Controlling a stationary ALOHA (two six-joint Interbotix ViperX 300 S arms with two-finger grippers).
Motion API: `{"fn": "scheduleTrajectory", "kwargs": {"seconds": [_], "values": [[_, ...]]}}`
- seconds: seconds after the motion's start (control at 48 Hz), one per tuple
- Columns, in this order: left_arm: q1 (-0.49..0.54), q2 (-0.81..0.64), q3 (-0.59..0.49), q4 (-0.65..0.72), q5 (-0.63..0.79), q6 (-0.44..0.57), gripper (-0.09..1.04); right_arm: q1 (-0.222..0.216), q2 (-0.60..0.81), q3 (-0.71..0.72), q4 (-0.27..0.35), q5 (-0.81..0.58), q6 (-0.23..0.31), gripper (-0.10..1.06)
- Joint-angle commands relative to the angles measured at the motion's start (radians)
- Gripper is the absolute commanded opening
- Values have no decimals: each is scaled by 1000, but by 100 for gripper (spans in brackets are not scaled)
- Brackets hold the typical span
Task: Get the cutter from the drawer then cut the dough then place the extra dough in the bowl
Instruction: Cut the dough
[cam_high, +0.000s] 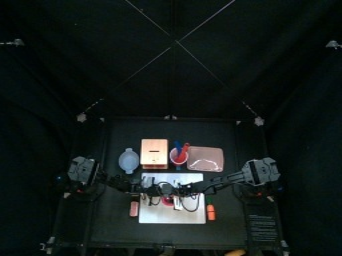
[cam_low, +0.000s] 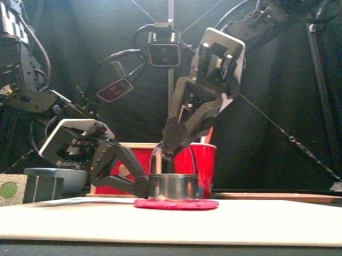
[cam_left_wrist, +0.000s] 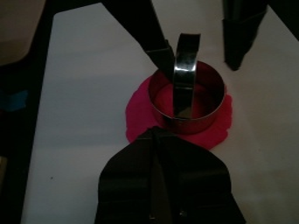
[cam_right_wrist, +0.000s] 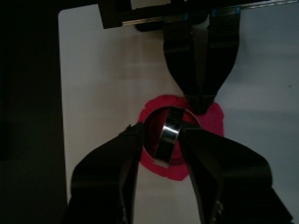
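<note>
The right gripper (cam_right_wrist: 172, 131) comes down from 3 o'clock with its jaws set apart, one on each side of the cutter (cam_low: 171, 185). One jaw seems to touch the flat metal handle and the other stands a little off, so I cannot tell if there is a real grip. The cutter stands on the dough (cam_low: 177, 204) with its open ring down and its axis upright. The handle arches over the top, and the left wrist view shows it almost edge-on. The pink dough lies flat, near the middle of the white cutting board (cam_left_wrist: 82, 105). The left gripper (cam_left_wrist: 158, 134) reaches in from 9 o'clock. Its jaws are pressed together and their tip is at the rim of the dough, just beside the cutter. Behind the board, the wooden box (cam_high: 151, 152) is at about 11 o'clock. The blue-grey bowl (cam_high: 124, 160) is at 10, the red cup (cam_high: 183, 150) at 12 and the pink tray (cam_high: 207, 160) at 1.
</note>
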Motion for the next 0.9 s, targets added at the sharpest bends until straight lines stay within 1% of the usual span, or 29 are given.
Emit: {"fn": "scheduleTrajectory", "kwargs": {"seconds": [0.021,0.167,0.292,0.438,0.646,0.792,0.896], "values": [[3,-5,-11,0,0,-2,49,-2,-25,-26,0,2,0,58],[2,3,-15,0,14,-3,48,-2,-29,-37,-3,26,-2,49],[3,9,-21,-26,15,-3,48,-2,-37,-43,-5,54,-2,45],[3,14,-23,-38,25,-2,48,-2,-71,-51,-12,86,-2,45],[2,15,-25,-38,34,-3,48,-2,-153,-43,-43,120,-2,45],[3,17,-26,-40,35,-5,48,-14,-222,-20,-61,147,-3,45],[2,17,-26,-49,43,-5,48,-23,-272,23,-71,176,-5,45]]}}
